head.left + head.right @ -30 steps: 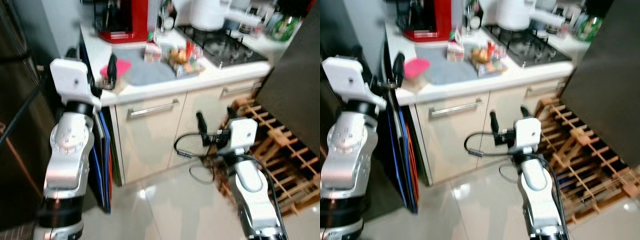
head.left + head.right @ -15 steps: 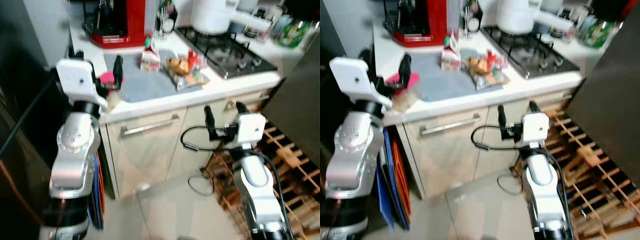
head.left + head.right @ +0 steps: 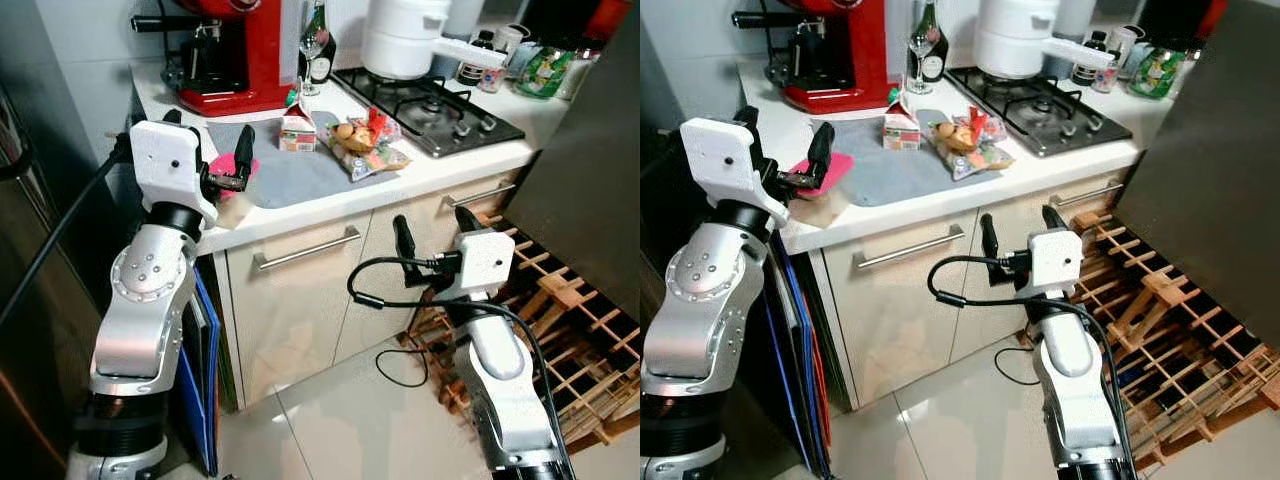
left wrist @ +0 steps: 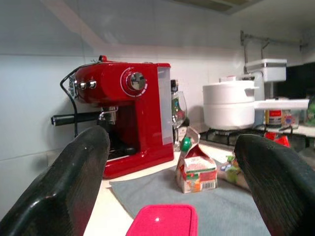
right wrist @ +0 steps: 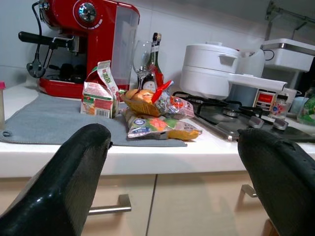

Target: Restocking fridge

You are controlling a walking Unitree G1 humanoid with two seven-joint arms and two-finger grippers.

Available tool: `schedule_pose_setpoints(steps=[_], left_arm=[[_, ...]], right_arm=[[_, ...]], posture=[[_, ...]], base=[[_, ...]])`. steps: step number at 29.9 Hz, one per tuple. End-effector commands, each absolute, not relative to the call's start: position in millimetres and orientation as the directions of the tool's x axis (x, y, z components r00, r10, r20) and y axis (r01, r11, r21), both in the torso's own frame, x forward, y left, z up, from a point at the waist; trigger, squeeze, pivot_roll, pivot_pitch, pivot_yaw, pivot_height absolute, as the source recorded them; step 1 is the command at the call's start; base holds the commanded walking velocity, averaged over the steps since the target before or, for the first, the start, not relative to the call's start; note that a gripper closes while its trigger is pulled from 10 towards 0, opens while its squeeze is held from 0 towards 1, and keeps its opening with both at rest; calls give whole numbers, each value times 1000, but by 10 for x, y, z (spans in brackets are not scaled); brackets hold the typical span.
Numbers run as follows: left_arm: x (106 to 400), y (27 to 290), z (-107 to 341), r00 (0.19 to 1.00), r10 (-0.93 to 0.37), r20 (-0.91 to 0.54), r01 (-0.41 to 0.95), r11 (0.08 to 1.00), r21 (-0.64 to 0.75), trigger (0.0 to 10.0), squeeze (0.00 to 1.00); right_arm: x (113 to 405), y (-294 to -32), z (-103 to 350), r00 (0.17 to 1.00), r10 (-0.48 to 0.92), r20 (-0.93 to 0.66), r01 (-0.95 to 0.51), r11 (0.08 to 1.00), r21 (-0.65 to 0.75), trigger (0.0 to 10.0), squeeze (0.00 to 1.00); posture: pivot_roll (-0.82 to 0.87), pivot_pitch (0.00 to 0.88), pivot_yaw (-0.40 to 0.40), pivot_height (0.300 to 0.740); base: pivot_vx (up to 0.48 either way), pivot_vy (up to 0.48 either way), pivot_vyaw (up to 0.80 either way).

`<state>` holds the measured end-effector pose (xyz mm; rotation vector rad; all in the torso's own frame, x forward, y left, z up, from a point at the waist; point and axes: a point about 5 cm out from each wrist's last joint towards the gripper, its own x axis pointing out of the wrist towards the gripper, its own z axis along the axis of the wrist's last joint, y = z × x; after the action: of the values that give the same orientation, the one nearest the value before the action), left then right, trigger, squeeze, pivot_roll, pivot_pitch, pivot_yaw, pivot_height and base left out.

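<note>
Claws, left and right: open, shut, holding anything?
Left claw: open, empty, at the counter edge above the pink-lidded tub.
Right claw: open, empty, in front of the cabinet drawers.

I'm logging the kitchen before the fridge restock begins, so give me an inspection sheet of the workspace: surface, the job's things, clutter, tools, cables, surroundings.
Surface: white counter with a grey mat lying on it.
Job's things: small carton, bagged food and a pink-lidded container, all on the counter.
Clutter: red coffee machine, wine glass, bottle, white pot on the gas hob.
Tools: left tool open, raised at the counter's corner above the pink-lidded container; right tool open, held in front of the cupboard doors.
Cables: black cable looping from the right wrist.
Surroundings: wooden rack on the floor to the right; tiled floor.
</note>
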<state>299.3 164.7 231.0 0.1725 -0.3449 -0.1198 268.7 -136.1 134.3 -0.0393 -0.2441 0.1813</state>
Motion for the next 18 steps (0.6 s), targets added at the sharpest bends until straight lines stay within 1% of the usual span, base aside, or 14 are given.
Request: schedule_pose_setpoints(steps=[1,3,4,6,10,13,15,18], left_arm=[[3021,1697,2204,956,-131,262,79,977,199,10000,0],[3047,1741,2129,970,-102,222,58,979,198,10000,0],[3062,1786,2086,977,-75,202,41,985,166,10000,0],[3067,1801,2070,979,-68,194,38,987,154,10000,0],[3061,1800,2009,981,-88,172,62,987,150,10000,0],[3088,1821,1857,985,-99,139,78,986,148,10000,0],[3097,1826,1845,985,-99,141,79,986,145,10000,0],[3126,1815,1852,978,-130,165,114,988,105,10000,0]], right_arm=[[2709,-1388,1339,957,180,228,-170,983,-66,10000,0],[2712,-1381,1329,957,186,224,-176,982,-64,10000,0],[2714,-1374,1326,956,190,223,-180,982,-63,10000,0],[2714,-1372,1326,956,191,223,-181,981,-62,10000,0],[2707,-1366,1308,957,193,218,-185,981,-59,10000,0],[2702,-1364,1294,956,201,212,-192,979,-62,10000,0],[2703,-1366,1293,956,201,212,-192,979,-62,10000,0],[2702,-1372,1293,956,202,212,-192,979,-65,10000,0]], posture=[[-8,0,-42,740],[-8,0,-42,740],[-8,0,-42,740],[-8,0,-42,740],[-6,0,-43,740],[-11,0,-44,740],[-12,0,-45,740],[-17,0,-44,740]], base=[[0,0,0],[0,0,0],[0,0,0],[0,0,0],[0,0,0],[0,0,0],[0,0,0],[0,0,0]])
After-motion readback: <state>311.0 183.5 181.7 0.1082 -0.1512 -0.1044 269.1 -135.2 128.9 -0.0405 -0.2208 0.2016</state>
